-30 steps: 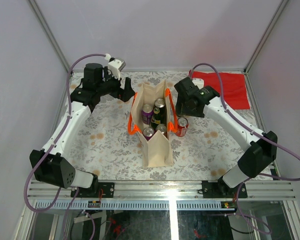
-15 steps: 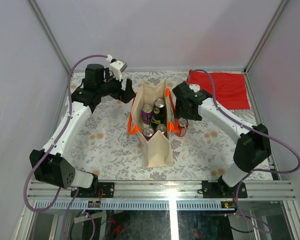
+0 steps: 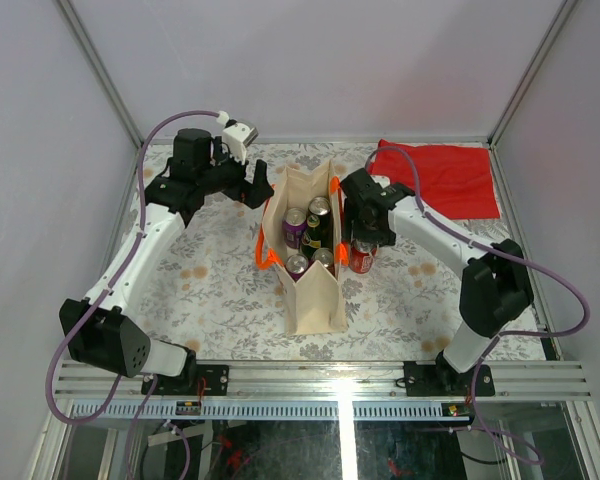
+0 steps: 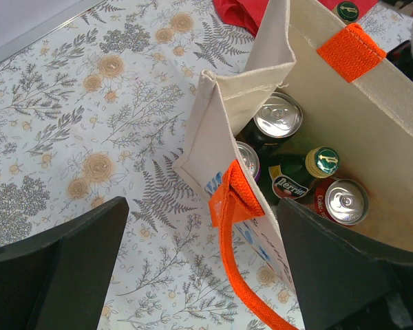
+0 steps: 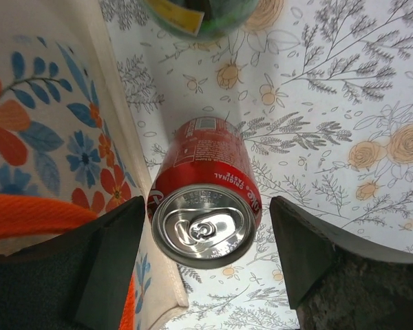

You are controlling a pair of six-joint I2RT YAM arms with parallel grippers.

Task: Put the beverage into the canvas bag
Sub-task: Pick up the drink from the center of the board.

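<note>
The beverage, a red cola can (image 5: 206,206), stands upright on the flowered tablecloth against the right side of the canvas bag (image 3: 315,300). My right gripper (image 5: 203,254) hangs open over the can, with one finger on each side of its top and not touching it. In the top view this right gripper (image 3: 363,232) covers part of the red can (image 3: 361,260). My left gripper (image 4: 203,261) is open at the bag's far left corner, outside the wall that carries the orange handle (image 4: 237,206). Several cans and a green bottle (image 4: 321,159) stand inside the bag (image 4: 372,103).
A flat red cloth (image 3: 440,175) lies at the back right. Another green bottle (image 5: 199,14) stands on the table just beyond the red can. The bag's floral side (image 5: 55,117) and its orange handle (image 5: 27,213) are close to my right gripper's left finger.
My right arm has moved down, which brought its gripper close over the can. The left arm has barely moved.
</note>
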